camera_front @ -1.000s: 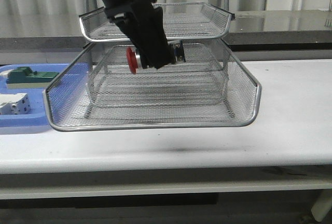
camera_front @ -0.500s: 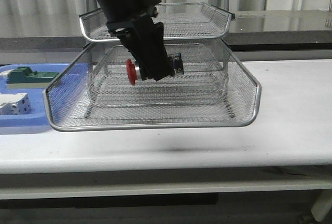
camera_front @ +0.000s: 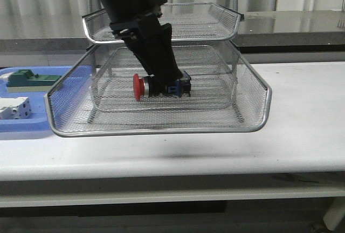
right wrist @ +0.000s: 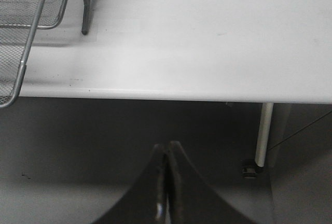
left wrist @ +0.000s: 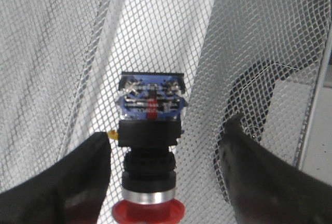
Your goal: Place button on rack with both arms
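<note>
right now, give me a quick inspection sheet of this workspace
surface: white table, smudged near its front edge
job's things: button lying on its side in the rack, red head toward the robot's left
clutter: blue tray holding a green block and a white component
grippers: left tool open, fingers either side of the button; right tool shut, off the table edge
cables: nothing seen
surroundings: grey counter behind

Shiny chrome wire-mesh rack (camera_front: 161, 117), glossy red plastic button (camera_front: 159, 86) with metal collar, smooth matt white table (camera_front: 302, 136)
</note>
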Action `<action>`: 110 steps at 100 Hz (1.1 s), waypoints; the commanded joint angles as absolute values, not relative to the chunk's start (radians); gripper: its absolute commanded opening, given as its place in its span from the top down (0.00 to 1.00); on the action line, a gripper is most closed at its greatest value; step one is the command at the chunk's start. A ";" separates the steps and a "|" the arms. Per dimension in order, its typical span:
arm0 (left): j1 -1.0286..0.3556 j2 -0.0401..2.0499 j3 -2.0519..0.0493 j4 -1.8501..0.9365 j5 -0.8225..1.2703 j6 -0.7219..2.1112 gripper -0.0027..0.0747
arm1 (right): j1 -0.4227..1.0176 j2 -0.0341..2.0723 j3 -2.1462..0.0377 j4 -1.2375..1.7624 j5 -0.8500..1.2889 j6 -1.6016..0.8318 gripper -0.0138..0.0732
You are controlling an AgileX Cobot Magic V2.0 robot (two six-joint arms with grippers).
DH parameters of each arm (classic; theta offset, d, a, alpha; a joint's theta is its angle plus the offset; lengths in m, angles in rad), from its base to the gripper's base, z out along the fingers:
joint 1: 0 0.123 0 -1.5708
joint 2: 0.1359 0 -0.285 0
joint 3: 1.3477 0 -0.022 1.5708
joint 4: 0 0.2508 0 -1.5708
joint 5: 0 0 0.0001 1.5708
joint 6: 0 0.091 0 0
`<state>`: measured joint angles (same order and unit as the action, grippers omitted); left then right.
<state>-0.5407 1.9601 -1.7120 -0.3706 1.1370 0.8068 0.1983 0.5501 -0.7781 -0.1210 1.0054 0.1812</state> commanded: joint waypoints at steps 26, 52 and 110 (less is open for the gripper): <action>-0.503 1.739 -1.739 -0.394 1.198 0.744 0.39 | 0.192 0.552 -0.811 -0.145 0.950 0.176 0.92; -0.355 1.625 -1.739 -0.348 1.245 0.650 0.39 | 0.192 0.552 -0.811 -0.145 0.950 0.176 0.92; -0.005 1.231 -1.299 -0.420 0.930 0.598 0.40 | 0.192 0.552 -0.811 -0.145 0.950 0.176 0.92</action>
